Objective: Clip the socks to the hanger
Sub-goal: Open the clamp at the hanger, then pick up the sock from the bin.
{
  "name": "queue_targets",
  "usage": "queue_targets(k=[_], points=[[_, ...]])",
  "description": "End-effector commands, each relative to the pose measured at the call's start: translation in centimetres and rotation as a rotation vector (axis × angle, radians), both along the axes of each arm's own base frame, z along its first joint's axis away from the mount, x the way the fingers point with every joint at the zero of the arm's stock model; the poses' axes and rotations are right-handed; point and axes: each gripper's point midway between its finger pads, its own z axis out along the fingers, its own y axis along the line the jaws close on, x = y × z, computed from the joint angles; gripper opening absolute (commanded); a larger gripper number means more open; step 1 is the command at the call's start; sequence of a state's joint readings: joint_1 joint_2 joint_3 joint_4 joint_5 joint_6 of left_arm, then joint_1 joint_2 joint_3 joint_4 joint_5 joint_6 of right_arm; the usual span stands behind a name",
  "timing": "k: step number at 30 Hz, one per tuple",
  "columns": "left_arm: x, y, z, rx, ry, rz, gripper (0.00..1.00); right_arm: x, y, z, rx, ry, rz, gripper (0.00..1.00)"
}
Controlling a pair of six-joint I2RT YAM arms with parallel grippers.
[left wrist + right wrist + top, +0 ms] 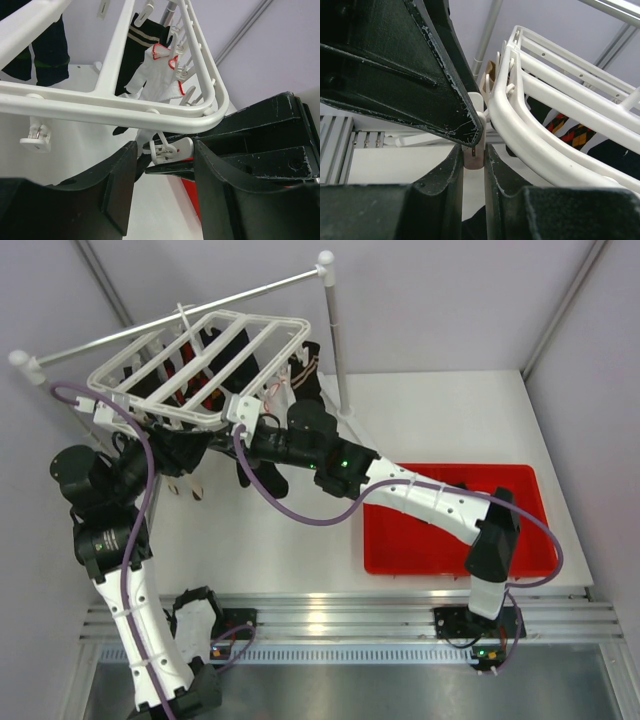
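Observation:
The white hanger [200,365] hangs from the grey rail. A black striped sock [142,42] hangs clipped at its far side, also seen in the top view [305,365]. My right gripper [473,150] is shut on a white clip [473,159] under the hanger's corner [520,125]. Black fabric [476,227] shows low between its fingers. My left gripper [162,175] is open, its jaws on either side of that clip [167,150], not touching it. In the top view both grippers meet under the hanger's near right corner [240,410].
A white sock with red trim [160,70] and dark socks [50,55] hang from other clips. A red tray [455,530] sits on the table at the right. The grey rail stand's post [335,340] rises just right of the hanger.

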State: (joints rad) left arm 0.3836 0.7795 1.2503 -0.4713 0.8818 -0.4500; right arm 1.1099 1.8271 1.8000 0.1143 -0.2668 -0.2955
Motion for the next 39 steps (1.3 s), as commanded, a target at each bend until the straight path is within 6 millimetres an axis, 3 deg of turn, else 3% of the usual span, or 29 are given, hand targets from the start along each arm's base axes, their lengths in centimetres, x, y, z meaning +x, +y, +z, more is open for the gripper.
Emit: queue_targets(k=[1,9,12,13,19,25,27,28,30,31,33,34,35,36,38,39], points=[[0.3,0.3,0.9,0.016,-0.041,0.015,0.52,-1.9,-0.1,4.2,0.082,-0.052,0.039,0.00],[0.7,0.7,1.9,-0.023,-0.056,0.048,0.46,-2.2,0.1,3.6,0.061,-0.063,0.046,0.00],[0.7,0.7,2.1,-0.036,-0.057,0.054,0.34,-2.3,0.2,3.3,0.051,-0.066,0.048,0.00],[0.8,0.7,2.0,-0.045,-0.050,0.054,0.25,-2.3,0.2,3.4,0.052,-0.070,0.047,0.00],[1.0,0.7,1.3,-0.057,-0.029,0.049,0.08,-2.1,0.1,3.4,0.051,-0.069,0.033,0.04],[1.0,0.7,1.1,-0.073,-0.015,0.048,0.00,-2.1,-0.8,3.6,0.044,-0.049,0.015,0.45],[1.1,0.7,0.9,-0.078,-0.008,0.046,0.00,-2.7,-1.8,3.6,0.027,-0.045,0.022,0.50],[1.1,0.7,0.8,-0.078,-0.005,0.043,0.00,-2.9,-2.2,1.8,-0.026,-0.025,0.024,0.57],[1.0,0.6,0.8,-0.077,-0.008,0.042,0.00,-3.9,-3.9,1.3,-0.065,-0.016,0.035,0.68],[1.0,0.6,0.7,-0.077,-0.007,0.042,0.00,-4.0,-4.6,-1.7,-0.142,0.008,0.035,0.75],[1.0,0.6,0.6,-0.076,-0.006,0.043,0.00,-4.7,-6.7,-2.3,-0.172,0.001,0.030,0.84],[1.0,0.6,0.5,-0.076,-0.006,0.043,0.00,-4.8,-7.5,-4.9,-0.233,0.006,0.030,0.87],[1.0,0.6,0.4,-0.077,-0.007,0.042,0.00,-4.9,-8.5,-6.2,-0.274,0.013,0.023,0.89],[1.0,0.6,0.4,-0.080,-0.005,0.042,0.00,-5.2,-9.9,-6.0,-0.283,0.008,0.018,0.91],[1.1,0.6,0.2,-0.082,0.001,0.037,0.00,-4.8,-12.4,-9.7,-0.375,0.057,-0.001,0.99],[1.1,0.5,0.3,-0.079,-0.003,0.034,0.00,-4.7,-13.8,-9.7,-0.378,0.068,-0.013,1.00]])
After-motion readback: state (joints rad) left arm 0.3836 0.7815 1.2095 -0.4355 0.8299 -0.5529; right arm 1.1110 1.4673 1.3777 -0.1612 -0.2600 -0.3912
